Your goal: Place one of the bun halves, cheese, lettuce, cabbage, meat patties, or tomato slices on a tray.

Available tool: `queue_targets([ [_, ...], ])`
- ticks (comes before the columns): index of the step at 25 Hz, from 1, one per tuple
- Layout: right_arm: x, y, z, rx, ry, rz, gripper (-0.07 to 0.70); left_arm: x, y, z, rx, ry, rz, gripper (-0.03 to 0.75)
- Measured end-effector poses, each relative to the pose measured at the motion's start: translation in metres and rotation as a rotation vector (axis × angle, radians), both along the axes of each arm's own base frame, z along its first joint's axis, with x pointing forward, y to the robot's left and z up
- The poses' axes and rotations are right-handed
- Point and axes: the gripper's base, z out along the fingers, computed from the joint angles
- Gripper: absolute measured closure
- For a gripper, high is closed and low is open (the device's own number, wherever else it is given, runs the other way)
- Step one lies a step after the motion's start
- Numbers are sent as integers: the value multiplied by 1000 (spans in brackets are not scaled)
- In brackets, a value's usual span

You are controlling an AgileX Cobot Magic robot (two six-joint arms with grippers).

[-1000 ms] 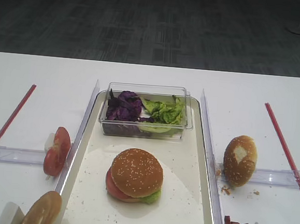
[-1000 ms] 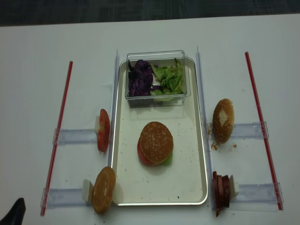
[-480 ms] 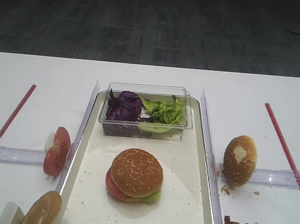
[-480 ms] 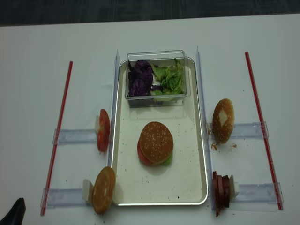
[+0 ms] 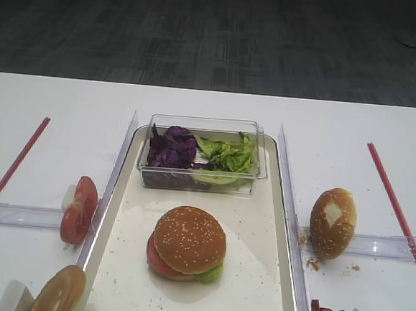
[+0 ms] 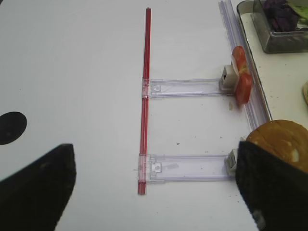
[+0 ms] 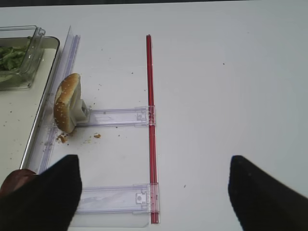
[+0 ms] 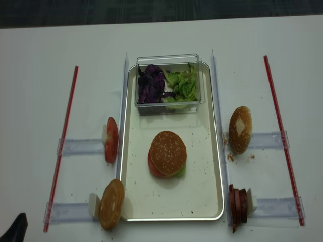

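Exterior high: seeded bun half (image 5: pixel 189 238) tops stack on tray (image 5: pixel 254 303)

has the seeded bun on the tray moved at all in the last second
No. The seeded bun sits at the same spot on the tray, just as far from the clear box.

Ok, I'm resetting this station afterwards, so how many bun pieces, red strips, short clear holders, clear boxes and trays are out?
Bun pieces: 3
Red strips: 2
Short clear holders: 4
Clear box: 1
Tray: 1
Total: 11
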Motion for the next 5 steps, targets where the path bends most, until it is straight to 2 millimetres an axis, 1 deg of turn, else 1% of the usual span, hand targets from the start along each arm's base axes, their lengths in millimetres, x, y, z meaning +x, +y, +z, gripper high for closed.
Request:
queue_targets([
  [5,0,0,0,0,0,0,-3,0,0,0,0,0,0,97],
])
